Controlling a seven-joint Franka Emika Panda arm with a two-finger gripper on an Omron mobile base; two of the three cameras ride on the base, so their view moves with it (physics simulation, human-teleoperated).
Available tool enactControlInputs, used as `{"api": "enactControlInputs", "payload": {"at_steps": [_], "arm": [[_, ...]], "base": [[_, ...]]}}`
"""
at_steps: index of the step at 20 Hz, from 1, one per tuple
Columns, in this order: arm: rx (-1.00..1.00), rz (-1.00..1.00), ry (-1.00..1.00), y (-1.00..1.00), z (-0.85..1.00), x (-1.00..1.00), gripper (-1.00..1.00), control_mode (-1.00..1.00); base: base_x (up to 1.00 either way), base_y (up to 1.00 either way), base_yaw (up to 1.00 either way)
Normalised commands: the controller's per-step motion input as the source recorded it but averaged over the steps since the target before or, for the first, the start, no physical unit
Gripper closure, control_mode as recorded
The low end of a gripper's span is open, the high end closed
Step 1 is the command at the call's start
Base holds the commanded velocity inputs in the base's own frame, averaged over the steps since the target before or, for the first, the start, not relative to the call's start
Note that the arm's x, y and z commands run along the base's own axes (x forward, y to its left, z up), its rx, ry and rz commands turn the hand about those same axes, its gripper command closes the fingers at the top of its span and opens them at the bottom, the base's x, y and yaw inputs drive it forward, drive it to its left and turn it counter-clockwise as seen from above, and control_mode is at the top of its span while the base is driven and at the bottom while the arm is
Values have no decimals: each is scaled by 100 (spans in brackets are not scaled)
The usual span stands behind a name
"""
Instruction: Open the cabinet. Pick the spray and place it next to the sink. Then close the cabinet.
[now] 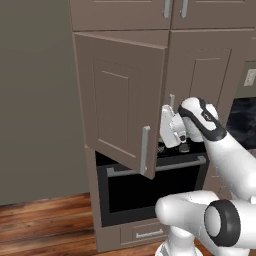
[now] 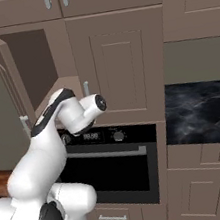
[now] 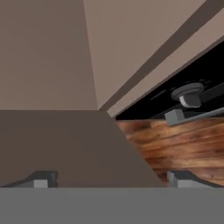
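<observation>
Cabinet (image 1: pixel 120 100) left door ajar, fingers (image 3: pixel 41 179) apparently apart.

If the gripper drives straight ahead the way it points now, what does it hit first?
Probably the grey-brown cabinet: the open gripper faces the inner side of its swung-out left door, which fills the middle of the hand view. Depth is unclear there.

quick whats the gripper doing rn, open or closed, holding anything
gripper: open, holding nothing, by the cabinet's swung-out left door.
</observation>
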Motion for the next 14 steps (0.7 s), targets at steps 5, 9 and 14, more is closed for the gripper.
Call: {"api": "enactControlInputs", "payload": {"at_steps": [5, 9, 14], "arm": [[4, 1, 0, 24, -1, 26, -100, -100], [8, 8, 0, 27, 0, -17, -100, -100], [11, 11, 0, 35, 0, -37, -100, -100]], "base": [[0, 0, 0], [0, 0, 0], [0, 0, 0]]}}
